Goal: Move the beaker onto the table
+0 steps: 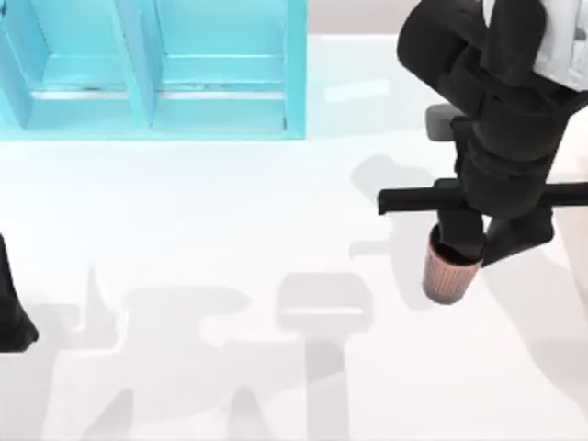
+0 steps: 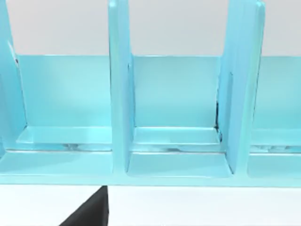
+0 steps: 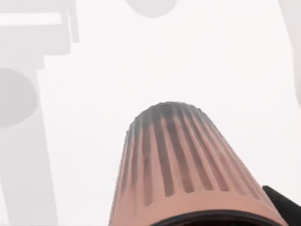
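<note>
The beaker [image 1: 450, 274], a ribbed copper-toned cup, is at the right side of the white table [image 1: 230, 211], with my right gripper [image 1: 487, 246] shut on its rim from above. One finger reaches into its dark inside and the other stays outside its wall. The beaker's shadow lies off to its left, so it looks held slightly above the surface. The right wrist view looks down the beaker's wall [image 3: 183, 165] to its base over the table [image 3: 117, 70], with one dark fingertip [image 3: 284, 205] beside the rim. My left arm [image 1: 13, 317] is parked at the left edge.
A turquoise blue shelf unit [image 1: 152, 69] stands at the back left, and its open compartments [image 2: 176, 117] face the left wrist camera. Grey shadows of both arms cross the front and middle of the table.
</note>
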You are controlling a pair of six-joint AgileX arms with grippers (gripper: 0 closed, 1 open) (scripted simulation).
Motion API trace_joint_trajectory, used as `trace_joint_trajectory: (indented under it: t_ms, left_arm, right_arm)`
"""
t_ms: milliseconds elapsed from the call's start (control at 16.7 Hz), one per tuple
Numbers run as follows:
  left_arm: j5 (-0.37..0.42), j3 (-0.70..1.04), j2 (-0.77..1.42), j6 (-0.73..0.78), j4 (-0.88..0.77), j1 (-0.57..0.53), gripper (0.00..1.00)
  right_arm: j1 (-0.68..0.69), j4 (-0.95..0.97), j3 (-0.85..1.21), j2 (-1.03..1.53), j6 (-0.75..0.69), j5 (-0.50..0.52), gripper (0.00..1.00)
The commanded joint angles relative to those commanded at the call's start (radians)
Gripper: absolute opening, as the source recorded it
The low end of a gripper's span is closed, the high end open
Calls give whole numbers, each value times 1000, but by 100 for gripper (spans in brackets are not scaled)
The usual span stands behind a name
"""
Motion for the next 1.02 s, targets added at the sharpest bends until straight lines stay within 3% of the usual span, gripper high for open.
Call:
trace_joint_trajectory:
  t_ms: [360,720,1020]
  left_arm:
    - [0,0,0,0,0,0,100]
    - [0,0,0,0,0,0,100]
    - [0,0,0,0,0,0,100]
  right_arm:
    - [-1,19,-19,-2,-2,-1,0]
    - [12,228,-193,31,10,-1,0]
    - [13,248,-212,37,14,0,0]
